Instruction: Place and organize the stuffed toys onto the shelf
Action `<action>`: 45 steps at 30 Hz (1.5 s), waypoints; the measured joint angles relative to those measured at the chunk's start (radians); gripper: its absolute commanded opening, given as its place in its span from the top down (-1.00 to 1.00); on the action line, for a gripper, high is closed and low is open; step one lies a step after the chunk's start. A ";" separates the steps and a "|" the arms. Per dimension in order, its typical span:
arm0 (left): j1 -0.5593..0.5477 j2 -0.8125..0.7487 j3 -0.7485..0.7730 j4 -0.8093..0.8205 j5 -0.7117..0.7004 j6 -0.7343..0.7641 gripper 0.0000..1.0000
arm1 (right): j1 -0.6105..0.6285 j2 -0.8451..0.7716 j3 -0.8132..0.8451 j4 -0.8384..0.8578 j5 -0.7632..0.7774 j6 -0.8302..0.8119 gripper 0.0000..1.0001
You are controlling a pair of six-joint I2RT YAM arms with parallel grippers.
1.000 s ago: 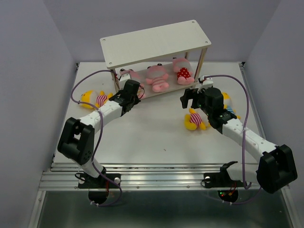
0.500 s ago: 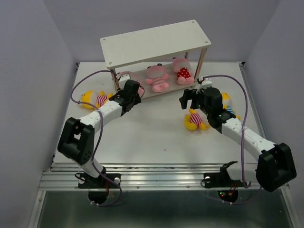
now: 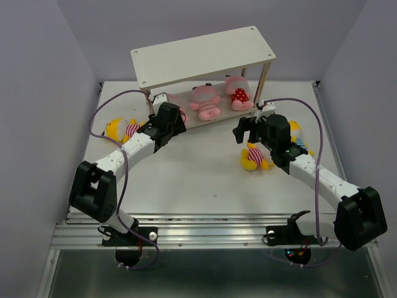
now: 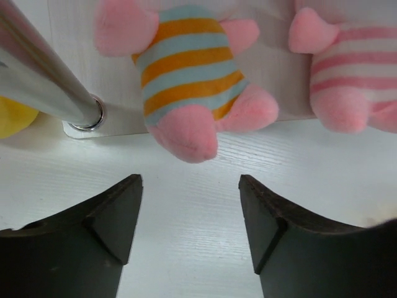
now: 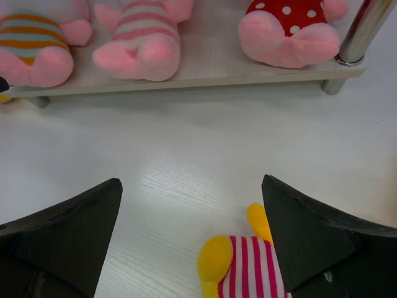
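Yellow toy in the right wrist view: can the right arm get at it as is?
Probably yes. The yellow toy lies on the table just beneath the right arm, jaws open, nothing between them. It sits slightly behind the jaw tips, so a small pull back looks needed.

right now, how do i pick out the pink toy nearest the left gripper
Find the off-white shelf at the back of the table. On its lower board, take the leftmost pink toy. Only it wears orange-and-blue stripes.

Pink toys [image 5: 139, 43] on shelf [image 5: 211, 69], yellow toy [image 5: 239, 266] beside spread hand [image 5: 191, 186]
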 measured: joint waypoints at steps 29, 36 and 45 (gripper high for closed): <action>0.075 -0.373 -0.133 -0.240 -0.024 -0.097 -0.98 | 0.000 -0.111 -0.029 -0.144 0.239 0.170 -1.00; 0.125 -0.491 -0.219 -0.243 0.001 -0.105 -0.98 | 0.000 -0.120 0.024 -0.476 0.372 0.430 -1.00; 0.131 -0.554 -0.267 -0.214 0.020 -0.116 -0.97 | 0.000 -0.144 -0.021 -0.669 0.299 0.651 -1.00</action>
